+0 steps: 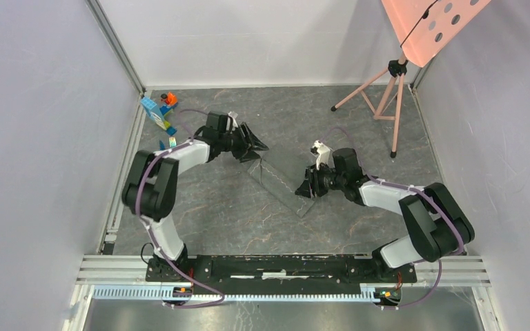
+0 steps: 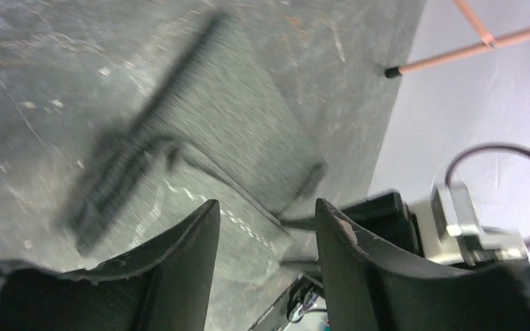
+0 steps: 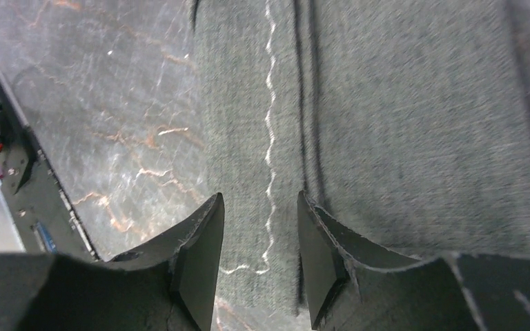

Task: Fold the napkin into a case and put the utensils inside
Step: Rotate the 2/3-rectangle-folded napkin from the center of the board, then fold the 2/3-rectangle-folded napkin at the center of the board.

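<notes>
The grey marbled table fills the top view. At its centre lies the napkin, folded into a narrow layered strip that runs diagonally from upper left to lower right. The pale stitched line shows along one long edge.

An arm stands at each end, probably so both ends can be pressed or turned together. The left gripper hangs over the upper-left end, jaws parted and nothing between them. The right gripper hovers low over the lower-right end, jaws moderately apart astride the stitching and not pinching it.

A rainbow-green glint, probably the fork, sits at left, well apart from the cloth.
</notes>
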